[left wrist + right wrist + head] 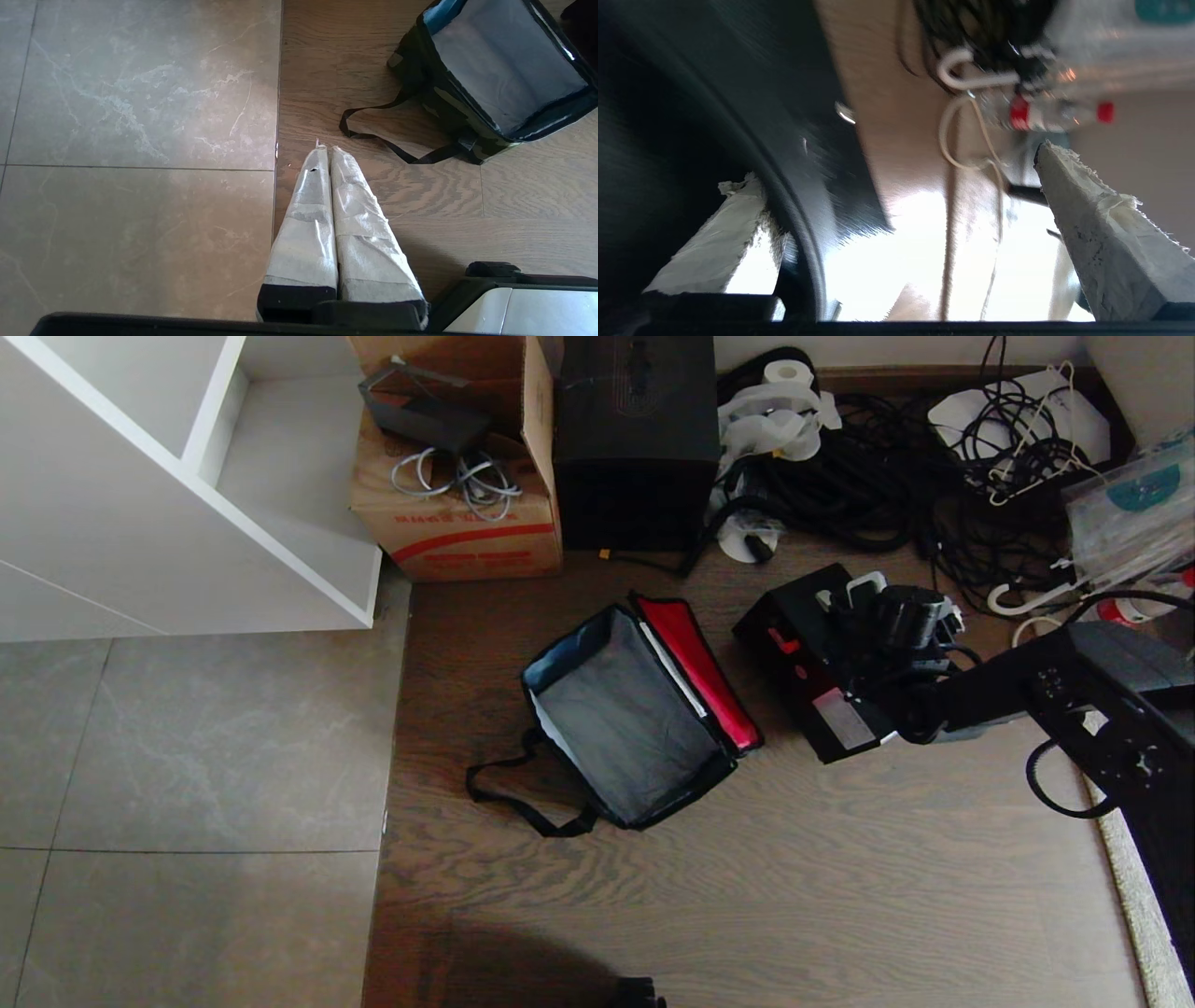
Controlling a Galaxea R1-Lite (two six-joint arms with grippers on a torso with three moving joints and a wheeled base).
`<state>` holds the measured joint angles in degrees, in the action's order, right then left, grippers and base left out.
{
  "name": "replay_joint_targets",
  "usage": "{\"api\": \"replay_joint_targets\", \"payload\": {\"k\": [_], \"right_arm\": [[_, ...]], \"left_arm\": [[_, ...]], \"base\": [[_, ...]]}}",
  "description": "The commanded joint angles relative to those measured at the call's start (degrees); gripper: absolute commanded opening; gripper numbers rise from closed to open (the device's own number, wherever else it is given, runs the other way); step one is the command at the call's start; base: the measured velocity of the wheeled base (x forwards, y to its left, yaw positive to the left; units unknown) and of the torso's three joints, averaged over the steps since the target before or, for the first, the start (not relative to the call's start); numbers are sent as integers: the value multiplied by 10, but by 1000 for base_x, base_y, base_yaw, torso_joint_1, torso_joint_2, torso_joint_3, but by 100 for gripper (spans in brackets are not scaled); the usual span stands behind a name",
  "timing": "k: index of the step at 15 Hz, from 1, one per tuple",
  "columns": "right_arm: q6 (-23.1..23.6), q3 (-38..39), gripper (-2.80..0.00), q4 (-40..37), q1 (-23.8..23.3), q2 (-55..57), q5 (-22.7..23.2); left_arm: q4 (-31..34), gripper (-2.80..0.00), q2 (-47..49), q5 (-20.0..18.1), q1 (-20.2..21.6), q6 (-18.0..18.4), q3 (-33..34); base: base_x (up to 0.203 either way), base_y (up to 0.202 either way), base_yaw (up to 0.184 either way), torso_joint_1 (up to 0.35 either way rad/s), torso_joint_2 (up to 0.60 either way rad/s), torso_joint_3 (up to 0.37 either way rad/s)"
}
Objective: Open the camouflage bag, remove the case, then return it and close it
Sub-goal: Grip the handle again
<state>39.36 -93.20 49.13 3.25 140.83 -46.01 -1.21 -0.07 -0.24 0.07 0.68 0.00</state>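
Showing the return step: the camouflage bag lies open and empty at centre frame, red lid lining folded back. The case rests on the floor just right of it, under the right gripper, whose fingers are spread wide, one finger against the case's dark edge. Next move, judged: closing on the case. The left gripper, fingers pressed together, sits parked.

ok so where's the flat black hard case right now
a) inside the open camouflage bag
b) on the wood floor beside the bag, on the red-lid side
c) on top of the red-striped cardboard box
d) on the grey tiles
b: the flat black hard case lies on the wood floor next to the red-lined lid of the open camouflage fabric bag, whose grey interior is empty; the right gripper is over the case, fingers open.
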Motion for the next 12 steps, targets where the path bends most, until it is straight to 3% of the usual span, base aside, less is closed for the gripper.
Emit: {"api": "replay_joint_targets", "payload": {"k": [1,10,11,12], "right_arm": [[4,-13,0,0,-14,-1,-2],[2,-5,0,-4,-31,20,5],[0,-7,-280,-12,-31,21,3],[-1,-9,-280,-11,-31,20,2]], "left_arm": [[0,-280,1,0,0,-1,5],[0,-280,1,0,0,0,5],[0,-280,1,0,0,-1,5],[0,-280,1,0,0,0,5]], "base": [[0,0,0,0,0,0],[0,0,0,0,0,0],[0,0,0,0,0,0],[0,0,0,0,0,0]]}}
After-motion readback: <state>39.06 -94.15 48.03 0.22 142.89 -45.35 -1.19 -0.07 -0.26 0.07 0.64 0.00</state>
